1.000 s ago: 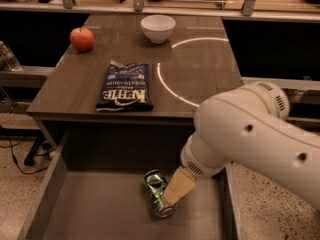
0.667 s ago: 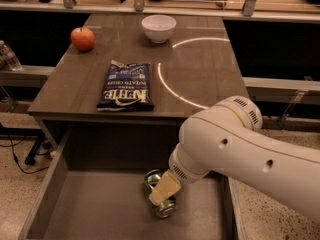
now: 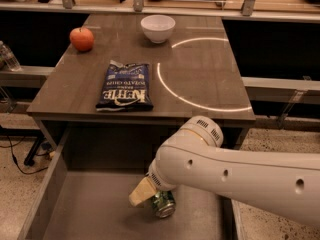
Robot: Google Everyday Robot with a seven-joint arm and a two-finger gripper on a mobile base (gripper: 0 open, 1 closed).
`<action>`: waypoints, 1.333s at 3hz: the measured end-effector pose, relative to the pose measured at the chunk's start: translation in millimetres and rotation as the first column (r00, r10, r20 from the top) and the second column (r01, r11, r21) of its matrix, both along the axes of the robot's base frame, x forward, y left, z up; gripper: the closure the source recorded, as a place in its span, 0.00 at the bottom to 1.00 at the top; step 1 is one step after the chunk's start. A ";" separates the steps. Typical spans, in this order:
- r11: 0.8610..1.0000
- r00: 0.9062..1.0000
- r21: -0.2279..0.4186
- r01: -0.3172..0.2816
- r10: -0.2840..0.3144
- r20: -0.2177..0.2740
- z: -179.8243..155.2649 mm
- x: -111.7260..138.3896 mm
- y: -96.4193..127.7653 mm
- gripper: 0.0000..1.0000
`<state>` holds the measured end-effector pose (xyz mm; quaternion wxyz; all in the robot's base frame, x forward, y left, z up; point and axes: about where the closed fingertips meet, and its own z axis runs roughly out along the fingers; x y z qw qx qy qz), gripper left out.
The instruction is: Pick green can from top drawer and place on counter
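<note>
The green can [image 3: 165, 204] lies on its side on the flat bottom of the open top drawer [image 3: 85, 211], right of the middle. My gripper [image 3: 146, 192] comes down from the white arm on the right and sits right at the can's upper left, covering its top. The can rests on the drawer floor. The counter [image 3: 200, 79] with its thin white circle line lies behind and above the drawer.
On the counter lie a blue chip bag [image 3: 125, 86] at the front left, a red apple [image 3: 82, 39] at the back left and a white bowl [image 3: 158, 28] at the back middle. The drawer's left wall [image 3: 44, 194] runs along the left. The arm's bulk covers the drawer's right side.
My arm has swung left and lower across the drawer, and the gripper now sits at the can's left side. The can stays where it was.
</note>
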<state>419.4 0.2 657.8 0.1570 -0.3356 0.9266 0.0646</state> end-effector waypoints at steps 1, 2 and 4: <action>0.999 0.999 -0.010 0.038 -0.038 -0.002 -19.6 0.7 6.8 0.00; 0.997 0.997 -0.018 0.072 -0.072 0.008 -31.0 1.9 4.1 0.14; 0.993 0.994 -0.035 0.112 -0.112 -0.007 -50.9 -7.3 -6.5 0.61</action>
